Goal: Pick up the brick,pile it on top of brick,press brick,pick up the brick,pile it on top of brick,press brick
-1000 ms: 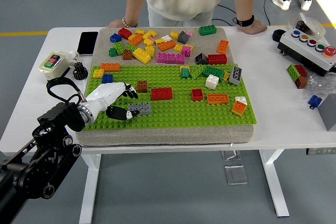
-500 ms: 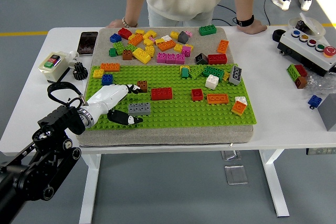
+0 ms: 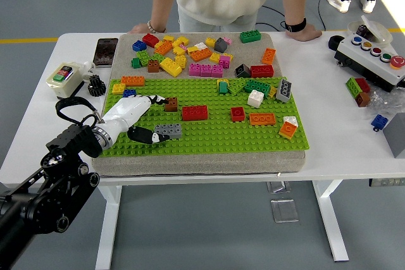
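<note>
Your left hand (image 3: 136,120) lies low on the green studded baseplate (image 3: 209,132) near its left end, white-shelled with black fingertips; the thumb (image 3: 144,135) touches the left end of the grey brick (image 3: 168,131) while the fingers (image 3: 154,100) reach toward the small brown brick (image 3: 171,104) just beyond — spread around the grey brick rather than closed on it, as far as you can see. The grey brick sits flat on the plate, just right of the palm. To its right lie one long red brick (image 3: 195,112), one small red brick (image 3: 238,114) and one flat orange brick (image 3: 262,119), all apart from each other. The plate rests on a rough beige pad (image 3: 196,164) on the smooth white table (image 3: 348,131). Behind, a loose scatter of coloured bricks (image 3: 190,55) covers the pad — too many to count surely. A person's two hands (image 3: 302,31) rest on the table's far edge.
</note>
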### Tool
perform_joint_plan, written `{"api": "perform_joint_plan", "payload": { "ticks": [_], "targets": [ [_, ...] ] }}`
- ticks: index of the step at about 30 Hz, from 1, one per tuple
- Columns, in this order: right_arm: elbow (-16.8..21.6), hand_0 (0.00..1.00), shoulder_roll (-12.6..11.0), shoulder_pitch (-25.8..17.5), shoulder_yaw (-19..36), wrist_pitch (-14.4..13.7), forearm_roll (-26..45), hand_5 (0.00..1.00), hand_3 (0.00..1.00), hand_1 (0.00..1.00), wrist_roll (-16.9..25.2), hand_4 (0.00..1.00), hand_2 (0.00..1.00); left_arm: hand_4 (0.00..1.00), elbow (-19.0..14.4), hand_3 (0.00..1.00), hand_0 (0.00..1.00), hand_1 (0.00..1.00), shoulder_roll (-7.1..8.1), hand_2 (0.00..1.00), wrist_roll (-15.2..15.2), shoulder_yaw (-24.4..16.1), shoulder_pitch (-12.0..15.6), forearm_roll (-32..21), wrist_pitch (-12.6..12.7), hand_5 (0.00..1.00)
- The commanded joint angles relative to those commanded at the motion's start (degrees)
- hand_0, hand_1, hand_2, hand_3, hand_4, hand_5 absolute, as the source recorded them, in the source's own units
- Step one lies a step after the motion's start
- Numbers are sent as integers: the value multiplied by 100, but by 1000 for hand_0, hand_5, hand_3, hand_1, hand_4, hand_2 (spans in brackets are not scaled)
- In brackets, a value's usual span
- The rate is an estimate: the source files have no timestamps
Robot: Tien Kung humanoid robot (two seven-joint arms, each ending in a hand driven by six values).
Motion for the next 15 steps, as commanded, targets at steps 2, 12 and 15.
{"api": "perform_joint_plan", "payload": {
  "ticks": [2,12,15],
  "targets": [
    [0,754,-1,3,-2,-1,-3,639,737,687,-4,998,733,962,60,838,879,825,-12,830,-3,-1,-11,0,15,349],
    [0,754,4,1,-9,3,-7,638,737,687,-13,998,733,966,151,836,879,823,-66,828,-7,-2,-40,0,45,343],
    [0,754,1,6,-9,1,-7,639,737,686,-14,998,733,967,162,834,877,822,-72,826,-2,-8,-57,0,40,342]
  ]
}}
